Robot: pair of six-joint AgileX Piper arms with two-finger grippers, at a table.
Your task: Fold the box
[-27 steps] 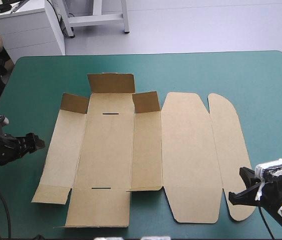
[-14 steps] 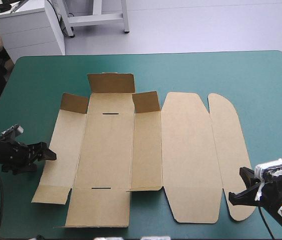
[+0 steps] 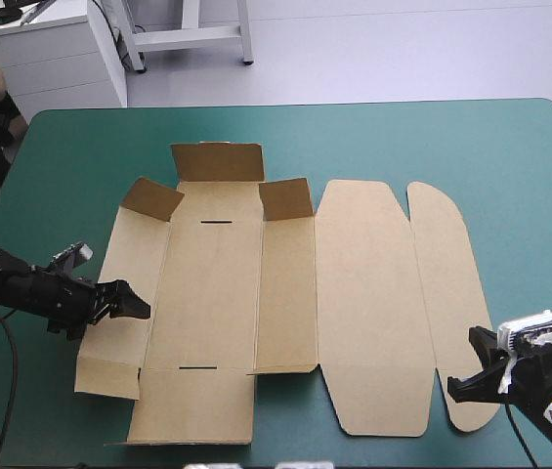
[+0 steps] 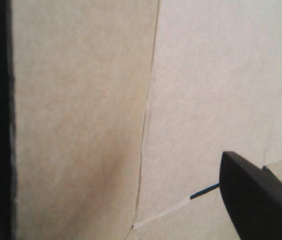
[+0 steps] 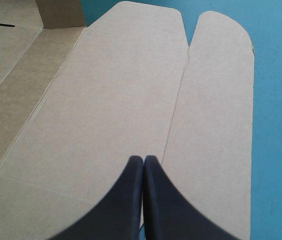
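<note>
The brown box (image 3: 285, 293) lies as a cut sheet on the teal-green table, its lid panels (image 5: 111, 100) flat toward the right. The far flaps (image 3: 219, 162) stand up a little. My left gripper (image 3: 131, 301) is open at the box's left wall panel (image 3: 129, 264), whose outer edge is raised off the table. In the left wrist view the board (image 4: 81, 100) fills the picture, with one black finger (image 4: 255, 200) over it. My right gripper (image 3: 463, 379) is shut, its tip (image 5: 143, 161) resting over the lid's near right corner, with nothing held.
The teal-green cover (image 3: 373, 137) shows in a wide band beyond the box's far flaps and in a strip (image 3: 530, 244) to the right of the lid. The table's left edge (image 3: 2, 186) is close to my left arm.
My left gripper has travelled right from the bare table onto the box's left wall panel. That panel's outer edge has shifted inward and lifted. The right arm has not moved.
</note>
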